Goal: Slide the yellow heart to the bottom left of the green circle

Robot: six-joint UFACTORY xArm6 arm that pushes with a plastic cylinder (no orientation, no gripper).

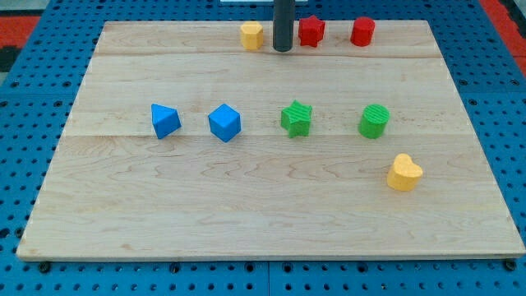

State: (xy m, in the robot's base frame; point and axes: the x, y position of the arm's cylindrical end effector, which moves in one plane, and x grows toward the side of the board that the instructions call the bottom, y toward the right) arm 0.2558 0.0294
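Sitting near the counter's (123, 205) right side, the yellow heart (404, 173) is lying just below-right of the green circle (374, 121). My tip (283, 49) is resting far away between the yellow block (252, 35) and red star (311, 30), touching nothing; no writing shows.

A single camera looks down at a slant from the near edge of the desk (271, 222), facing its far edge at the frame's top. It stands far enough off to take in the whole wooden top, with blue pegboard (25, 90) showing past every side.
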